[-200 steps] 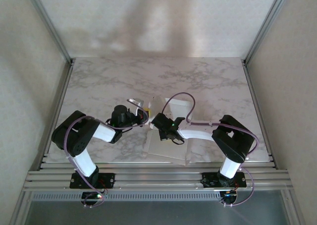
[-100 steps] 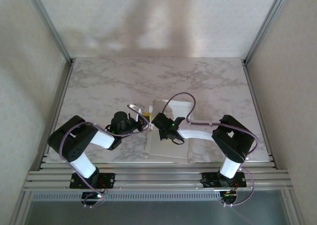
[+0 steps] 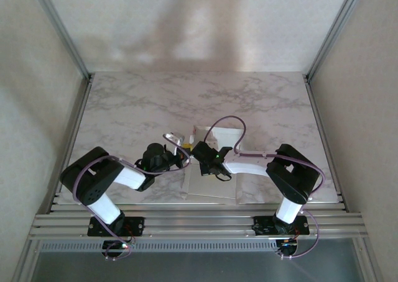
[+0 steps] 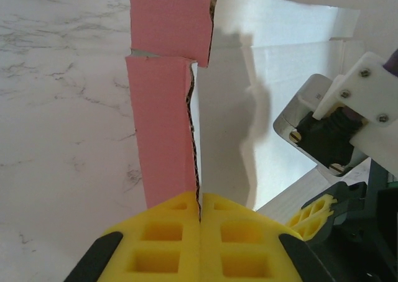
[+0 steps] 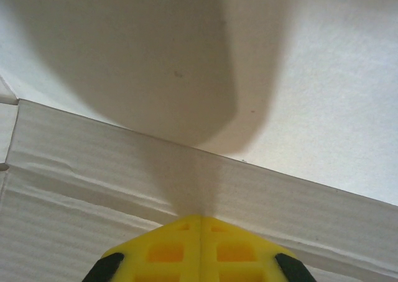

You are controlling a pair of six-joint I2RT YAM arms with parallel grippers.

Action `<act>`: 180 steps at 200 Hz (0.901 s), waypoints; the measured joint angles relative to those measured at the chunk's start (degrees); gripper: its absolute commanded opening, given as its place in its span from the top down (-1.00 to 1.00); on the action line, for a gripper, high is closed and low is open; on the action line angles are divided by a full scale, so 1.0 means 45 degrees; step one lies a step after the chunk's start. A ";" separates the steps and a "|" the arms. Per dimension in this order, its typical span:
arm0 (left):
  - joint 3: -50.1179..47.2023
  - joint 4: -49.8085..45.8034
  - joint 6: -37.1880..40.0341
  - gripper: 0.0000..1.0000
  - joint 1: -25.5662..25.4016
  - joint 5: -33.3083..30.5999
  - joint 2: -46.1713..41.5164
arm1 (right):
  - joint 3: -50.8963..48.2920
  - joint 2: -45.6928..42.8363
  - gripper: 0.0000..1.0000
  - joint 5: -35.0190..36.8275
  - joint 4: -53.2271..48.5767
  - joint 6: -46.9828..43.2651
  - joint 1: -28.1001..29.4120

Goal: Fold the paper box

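1. The paper box (image 3: 214, 181) lies opened out, white side up, on the marble table (image 3: 124, 108). The table's near edge runs just beside the box's near side.
2. The left flap (image 4: 163, 127) stands upright off the box's left edge, with its pink face outward and its white face toward the box's middle.
3. A cut separates it from a second pink section (image 4: 171, 21) further along the same edge of the box, also upright.
4. The left gripper (image 4: 200, 212) is at the box's left edge. Its yellow fingers (image 4: 161, 238) are clamped on the near end of the upright flap, and the card edge runs out from between them.
5. The right gripper (image 5: 200, 223) is over the box's white interior, just inside the upright flap. Its jaws are pressed together with nothing between them.
6. Its tip sits against a ribbed white panel (image 5: 93, 189) of the box, just beside a crease (image 5: 280, 171). I can't tell how hard it is pressing.
7. In the top view, both gripper tips are close together at the box's far-left part.
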 measured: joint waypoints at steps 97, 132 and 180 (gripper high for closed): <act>-0.0962 -0.0083 -0.0112 1.00 -0.0539 -0.0738 -0.0801 | -0.0306 -0.0175 1.00 -0.0015 0.0384 0.0457 0.0000; -0.1185 0.0010 -0.0321 1.00 -0.0797 -0.1073 -0.0952 | -0.0369 -0.0199 1.00 -0.0015 0.0491 0.0539 0.0000; -0.1229 -0.0418 -0.0748 1.00 -0.1141 -0.1554 -0.1248 | -0.0408 -0.0219 1.00 -0.0005 0.0563 0.0651 0.0000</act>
